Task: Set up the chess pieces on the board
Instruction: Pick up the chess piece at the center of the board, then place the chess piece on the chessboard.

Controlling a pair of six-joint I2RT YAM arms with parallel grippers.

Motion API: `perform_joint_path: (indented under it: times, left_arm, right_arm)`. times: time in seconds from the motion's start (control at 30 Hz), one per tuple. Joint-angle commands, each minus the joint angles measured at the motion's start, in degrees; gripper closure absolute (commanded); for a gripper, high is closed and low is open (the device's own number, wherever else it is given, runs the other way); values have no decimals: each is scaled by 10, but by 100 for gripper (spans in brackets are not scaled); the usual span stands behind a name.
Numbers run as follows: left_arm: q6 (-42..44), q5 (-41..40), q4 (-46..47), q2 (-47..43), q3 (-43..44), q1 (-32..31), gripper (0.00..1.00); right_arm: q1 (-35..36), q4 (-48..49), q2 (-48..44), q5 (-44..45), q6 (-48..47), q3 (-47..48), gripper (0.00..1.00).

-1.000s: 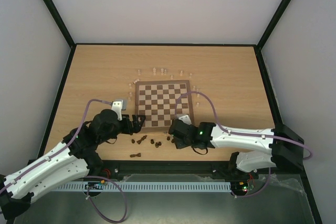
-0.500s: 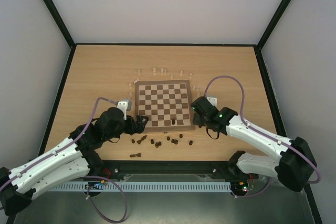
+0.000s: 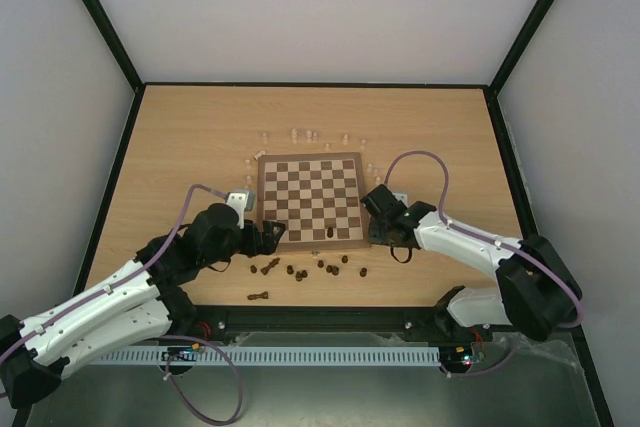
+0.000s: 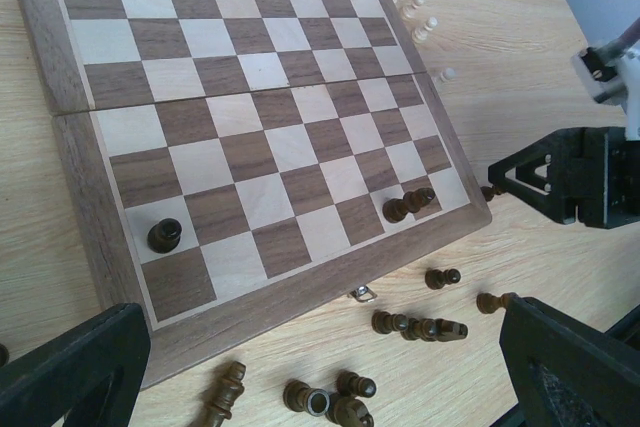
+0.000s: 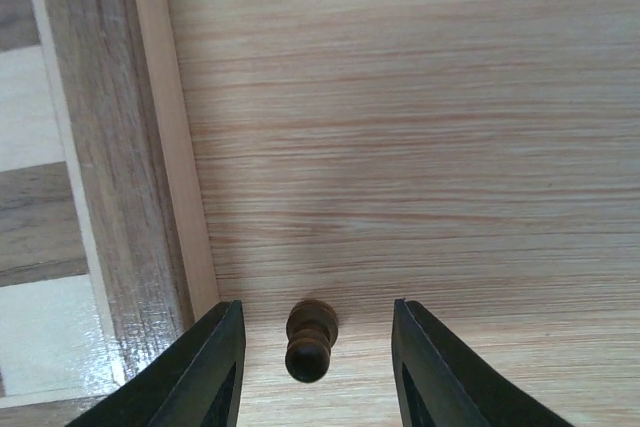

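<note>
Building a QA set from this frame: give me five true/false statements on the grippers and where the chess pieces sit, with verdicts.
1. The right gripper is open, with a dark piece between its fingers. True.
2. That dark piece stands on a square of the board. False: it is on the tabletop, just beside the board's border.
3. Two dark chessmen are on the board. True: both look upright.
4. The pale pieces are lined up on the board. False: those in view sit on the tabletop, off the board.
5. The left gripper holds a piece. False: it is open and empty.
</note>
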Motion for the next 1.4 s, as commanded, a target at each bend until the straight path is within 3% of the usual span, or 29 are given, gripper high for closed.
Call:
perform_joint_path:
  times: [0.0, 0.23, 0.7, 1.03, 1.37]
  left_arm:
    - [9, 7, 12, -2, 7, -3, 1]
    - [10, 9, 13, -2, 7, -3, 1]
    - [9, 10, 14, -2, 6, -3, 1]
    - [7, 5, 10, 2, 7, -3, 1]
    - [-1, -14, 0, -1, 11, -3, 1]
  right_arm:
    - [-2, 11, 18, -16, -3, -14, 60]
    - [-2, 17, 22, -17, 3, -28, 66]
    - [-2, -1, 24, 8, -6, -12, 96]
    - [1, -80, -38, 13, -46, 79, 98]
    - [14, -88, 39, -35, -105, 149, 96]
